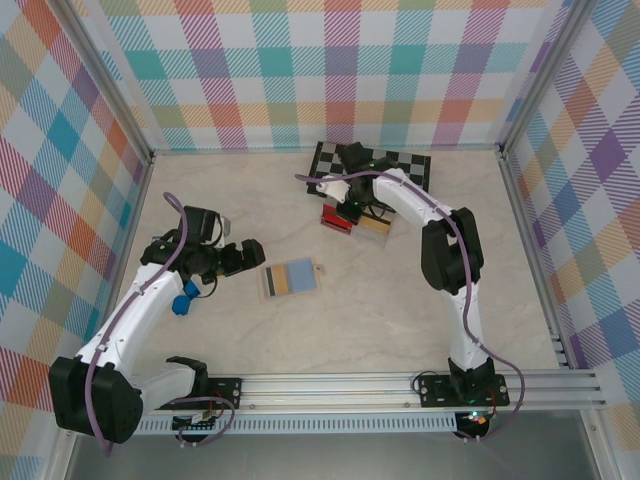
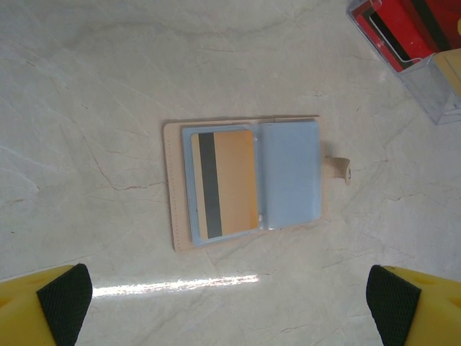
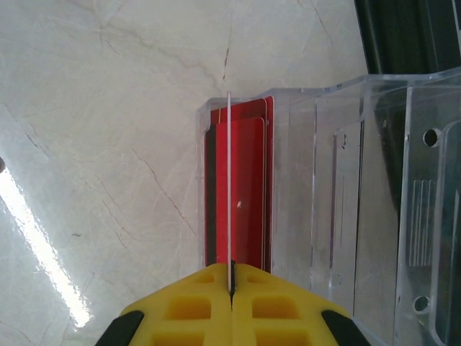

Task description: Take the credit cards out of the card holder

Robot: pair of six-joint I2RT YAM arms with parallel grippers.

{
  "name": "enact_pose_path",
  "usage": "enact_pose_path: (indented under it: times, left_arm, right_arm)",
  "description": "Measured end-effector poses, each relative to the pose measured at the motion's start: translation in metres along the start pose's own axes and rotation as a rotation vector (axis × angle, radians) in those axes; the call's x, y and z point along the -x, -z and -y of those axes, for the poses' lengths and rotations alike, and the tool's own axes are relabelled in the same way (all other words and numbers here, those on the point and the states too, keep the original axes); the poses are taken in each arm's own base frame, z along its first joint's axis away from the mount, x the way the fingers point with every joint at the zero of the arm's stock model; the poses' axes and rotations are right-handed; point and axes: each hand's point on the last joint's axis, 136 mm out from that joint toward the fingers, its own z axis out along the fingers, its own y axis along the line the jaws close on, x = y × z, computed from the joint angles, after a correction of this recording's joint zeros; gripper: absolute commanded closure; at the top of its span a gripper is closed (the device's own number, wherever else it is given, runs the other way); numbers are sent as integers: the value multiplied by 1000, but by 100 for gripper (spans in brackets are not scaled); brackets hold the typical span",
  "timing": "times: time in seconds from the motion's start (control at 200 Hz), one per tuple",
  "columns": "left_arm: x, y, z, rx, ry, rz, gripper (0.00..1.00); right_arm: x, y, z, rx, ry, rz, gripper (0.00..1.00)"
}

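The right gripper [image 3: 231,277] is clamped shut on a thin card [image 3: 229,180], held on edge at the outermost compartment of the clear tray [image 3: 374,94], where red cards [image 3: 248,194] already stand. Whether the held card's lower edge is inside the slot I cannot tell. The tray sits near the table's [image 1: 400,310] far edge, just in front of the chessboard [image 1: 395,165].

The left gripper [image 2: 229,306] hangs fully spread and holds nothing. It is just left of the card holder [image 2: 288,173], which lies open near the table's middle with 1 orange-tan card [image 2: 230,180] in its left panel.

Risks: released crooked, the thin card could catch the tray wall and fall outside. The holder looks light and unpinned, so tugging the last card may drag it along.
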Motion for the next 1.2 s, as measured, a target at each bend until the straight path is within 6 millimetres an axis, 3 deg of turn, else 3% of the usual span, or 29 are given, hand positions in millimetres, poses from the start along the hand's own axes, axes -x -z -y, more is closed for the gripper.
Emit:
enact_pose_path:
  times: [0.91, 1.045, 1.2]
  left_arm:
    - [-1, -1, 0, -4, 3, -5, 0]
    - [-3, -2, -2, -1, 5, -10, 0]
    - [-3, -5, -4, 6, 14, -18, 0]
  right_arm:
    - [0, -9, 10, -23, -76, -29, 75]
    - [7, 9, 8, -23, -151, 11, 70]
    - [11, 59, -12, -11, -287, 120, 66]
